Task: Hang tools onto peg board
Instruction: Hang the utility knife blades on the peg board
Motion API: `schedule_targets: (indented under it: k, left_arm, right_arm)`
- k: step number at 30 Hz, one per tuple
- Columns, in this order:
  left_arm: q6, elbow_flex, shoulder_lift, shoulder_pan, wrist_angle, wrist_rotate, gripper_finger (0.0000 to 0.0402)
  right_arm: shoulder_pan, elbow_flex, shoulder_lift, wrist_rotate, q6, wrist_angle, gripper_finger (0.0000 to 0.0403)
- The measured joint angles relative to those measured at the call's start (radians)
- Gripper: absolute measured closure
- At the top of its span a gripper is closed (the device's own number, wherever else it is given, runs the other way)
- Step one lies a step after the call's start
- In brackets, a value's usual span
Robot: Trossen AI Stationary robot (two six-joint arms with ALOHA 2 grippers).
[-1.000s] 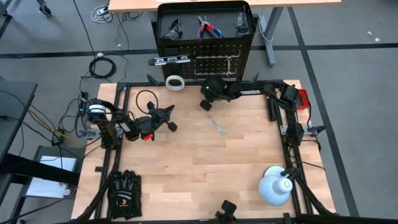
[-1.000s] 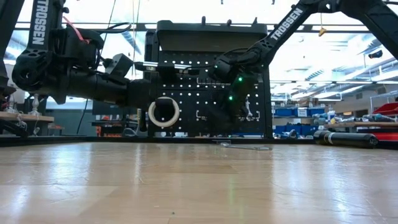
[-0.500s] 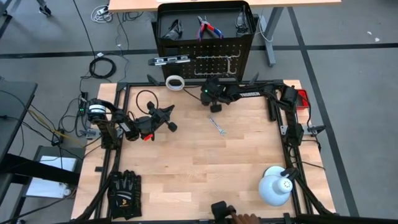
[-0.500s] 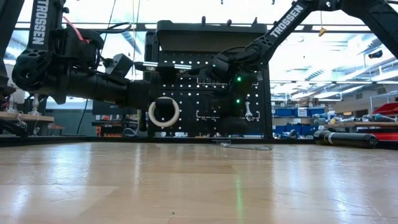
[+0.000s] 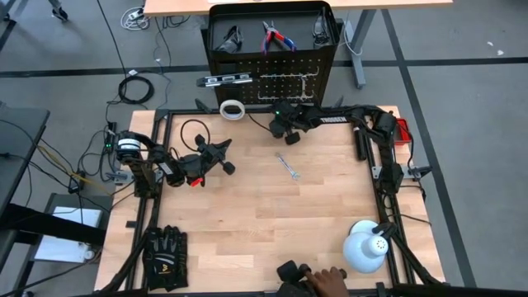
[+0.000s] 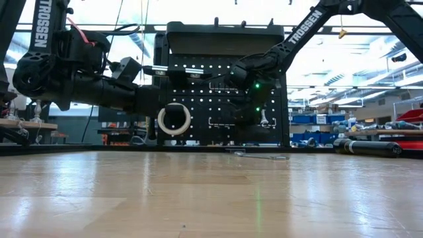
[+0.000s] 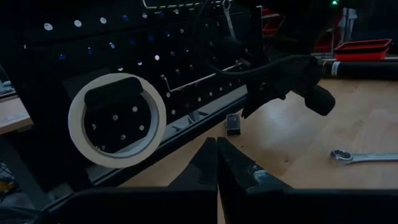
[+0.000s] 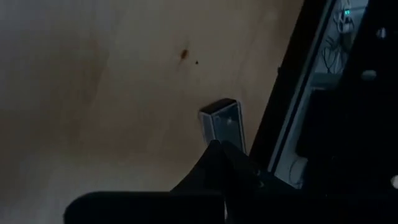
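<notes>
The black peg board (image 5: 285, 82) stands upright at the table's far edge, with a tray (image 5: 272, 33) on top that holds red-handled pliers (image 5: 276, 37) and glasses (image 5: 228, 38). A white tape roll (image 7: 117, 118) hangs on a black peg on the board. A level bar (image 5: 223, 80) and a silver wrench (image 6: 264, 119) hang on the board. A second silver wrench (image 5: 288, 166) lies flat on the table. My right gripper (image 5: 285, 136) is shut and empty, low by the board's foot. My left gripper (image 5: 224, 157) is shut and empty at the table's left, pointing toward the board.
A small dark block (image 8: 222, 121) lies on the table by the board's foot. Black gloves (image 5: 165, 257) lie at the near left corner and a white dome lamp (image 5: 365, 246) stands at the near right. A person's hand (image 5: 323, 280) shows at the near edge.
My right gripper has moved a little toward the table's right and far edge, staying close to the board's foot. A person's hand has come into view at the table's near edge.
</notes>
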Motion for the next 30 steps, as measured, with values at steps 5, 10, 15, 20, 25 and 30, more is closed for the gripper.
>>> schedule_targets:
  k: [5, 10, 15, 20, 25, 30]
  left_arm:
    - [0.001, 0.021, 0.000, 0.000, -0.007, 0.005, 0.0402]
    - [0.002, 0.042, 0.000, 0.000, -0.017, 0.050, 0.0402]
    - [0.002, 0.049, 0.000, 0.000, -0.019, 0.078, 0.0402]
    - [0.002, 0.049, 0.000, 0.000, -0.021, 0.079, 0.0402]
    - [0.001, 0.049, 0.000, 0.000, -0.023, 0.079, 0.0402]
    - [0.001, 0.049, 0.000, 0.000, -0.022, 0.079, 0.0402]
  right_arm:
    - [-0.006, -0.001, 0.006, -0.004, -0.121, 0.022, 0.0402]
    - [-0.006, -0.001, 0.006, -0.007, -0.187, 0.034, 0.0402]
    - [-0.017, -0.001, 0.006, -0.028, -0.206, 0.035, 0.0402]
    - [-0.036, -0.001, 0.006, -0.076, -0.209, 0.035, 0.0402]
    - [-0.039, -0.001, 0.006, -0.079, -0.250, 0.047, 0.0403]
    - [-0.047, -0.001, 0.006, -0.079, -0.284, 0.055, 0.0403]
